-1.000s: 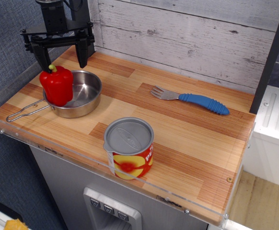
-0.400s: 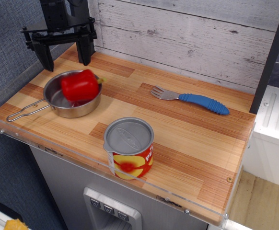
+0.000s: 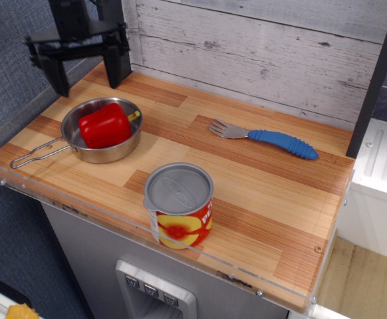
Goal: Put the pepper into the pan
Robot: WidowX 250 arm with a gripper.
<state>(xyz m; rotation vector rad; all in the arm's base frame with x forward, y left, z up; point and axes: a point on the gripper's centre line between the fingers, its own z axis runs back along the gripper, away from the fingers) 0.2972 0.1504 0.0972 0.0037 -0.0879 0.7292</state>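
The red pepper [image 3: 104, 125] lies on its side inside the steel pan [image 3: 122, 151], its yellow-green stem pointing right toward the rim. The pan sits at the left of the wooden counter, its wire handle [image 3: 34, 155] reaching toward the front left corner. My black gripper [image 3: 85, 72] hangs above and behind the pan, jaws wide open and empty, clear of the pepper.
A red-and-yellow can with a grey lid [image 3: 179, 205] stands near the front edge. A fork with a blue handle [image 3: 266, 137] lies to the right. A whitewashed plank wall [image 3: 260, 53] backs the counter. A clear plastic lip [image 3: 20, 183] runs along the right and front edges.
The pepper, upright at the pan's left rim a second ago, tipped over and settled on its side in the pan. The open gripper rose slightly away.
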